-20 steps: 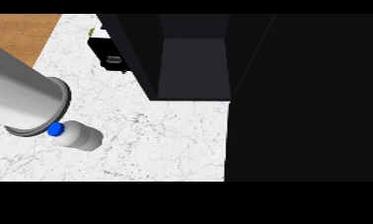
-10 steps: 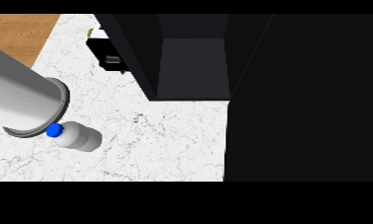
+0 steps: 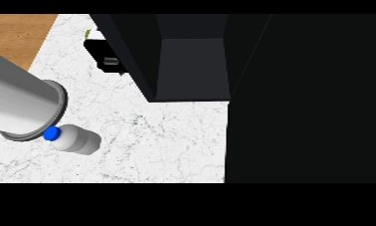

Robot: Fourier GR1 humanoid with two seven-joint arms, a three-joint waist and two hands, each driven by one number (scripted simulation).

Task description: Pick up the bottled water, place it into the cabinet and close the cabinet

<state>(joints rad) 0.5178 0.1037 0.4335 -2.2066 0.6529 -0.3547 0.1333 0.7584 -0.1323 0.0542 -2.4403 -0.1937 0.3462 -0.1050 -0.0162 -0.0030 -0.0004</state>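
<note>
bottled water (image 3: 75,139), blue cap, standing on marbled surface (image 3: 154,140) left of open black cabinet (image 3: 192,65), beside grey cylindrical object; probably light, smooth, roll-prone, best grasped mid-body; no hands visible, fingers unknowable.

smooth grey cylindrical object (image 3: 26,103), flared rim

White speckled marble counter (image 3: 169,140); a brown wooden surface (image 3: 26,33) borders it at upper left; a small black object (image 3: 106,58) stands near the back.
</note>
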